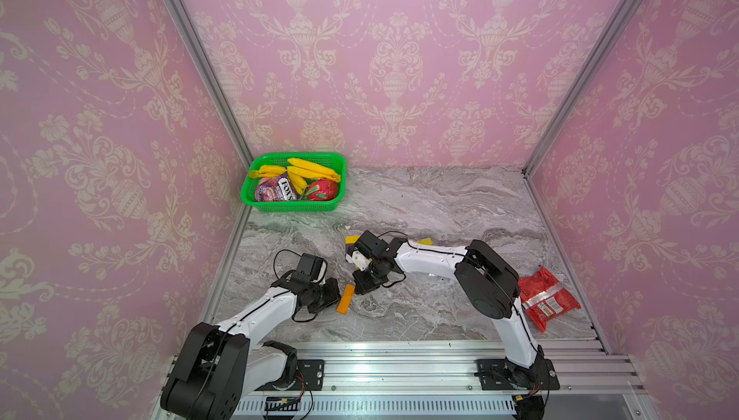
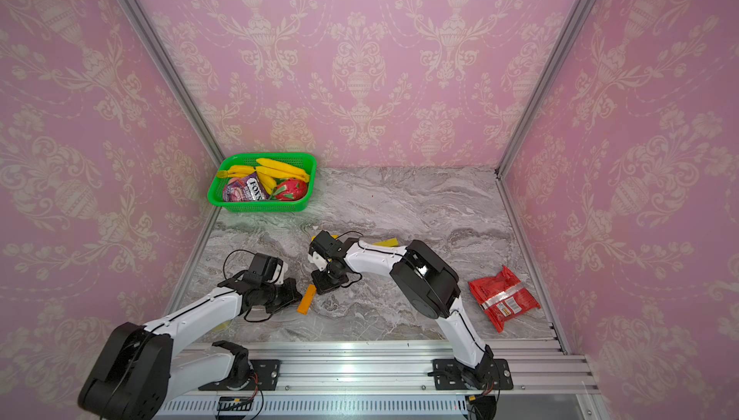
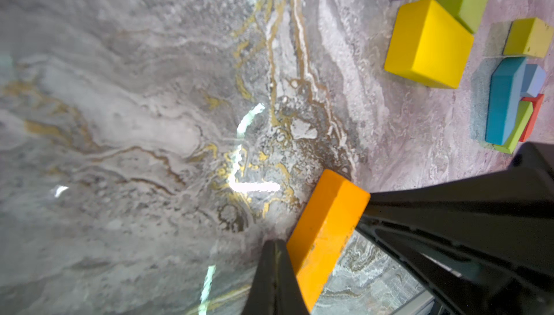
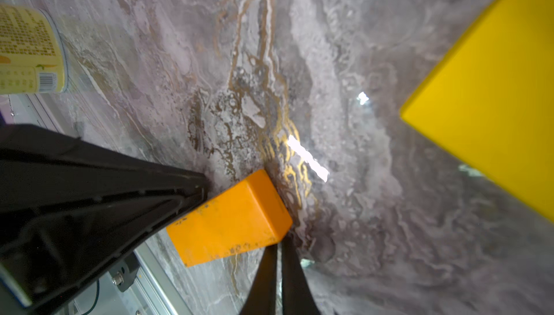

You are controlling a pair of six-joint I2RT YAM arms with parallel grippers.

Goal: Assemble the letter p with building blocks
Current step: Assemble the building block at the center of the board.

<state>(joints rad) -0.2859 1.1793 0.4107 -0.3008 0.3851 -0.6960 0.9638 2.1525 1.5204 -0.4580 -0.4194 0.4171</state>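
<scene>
block: long scuffed orange rectangular brick (image 1: pixel 346 298), flat on grey marble tabletop (image 1: pixel 440 206)
place: front centre
left gripper (image 3: pixel 274 246): closed, empty, touching it
right gripper (image 4: pixel 279 247): closed, empty, touching it

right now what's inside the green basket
The basket holds bananas, a purple packet and a red fruit. They cover most of its floor, so anything beneath them cannot be seen.
</scene>
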